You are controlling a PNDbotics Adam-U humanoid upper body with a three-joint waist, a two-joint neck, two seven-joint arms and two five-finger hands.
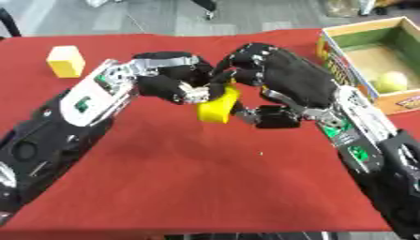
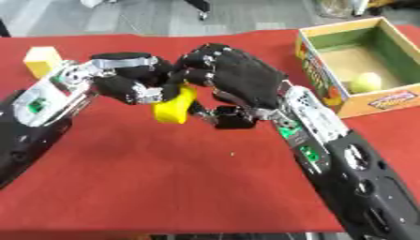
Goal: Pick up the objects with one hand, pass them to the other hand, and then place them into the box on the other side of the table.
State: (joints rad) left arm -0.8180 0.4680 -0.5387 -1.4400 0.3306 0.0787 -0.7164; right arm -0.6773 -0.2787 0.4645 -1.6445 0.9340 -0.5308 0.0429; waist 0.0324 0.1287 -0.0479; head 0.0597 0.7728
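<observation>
A yellow, curved object (image 1: 219, 107) hangs above the middle of the red table (image 1: 205, 178), held between both hands. My left hand (image 1: 168, 77) comes in from the left, its fingers curled onto the object's upper left side. From the right, my right hand (image 1: 279, 70) bends its fingers over the object's top, with the thumb (image 1: 275, 117) at its lower right. Most of the object's upper part is hidden by the fingers. A cardboard box (image 2: 324, 35) stands at the table's right edge with a pale green ball (image 2: 366, 82) inside.
A yellow block (image 1: 65, 61) stands on the table at the far left. Bare red cloth stretches across the front half of the table. Grey floor lies beyond the far edge.
</observation>
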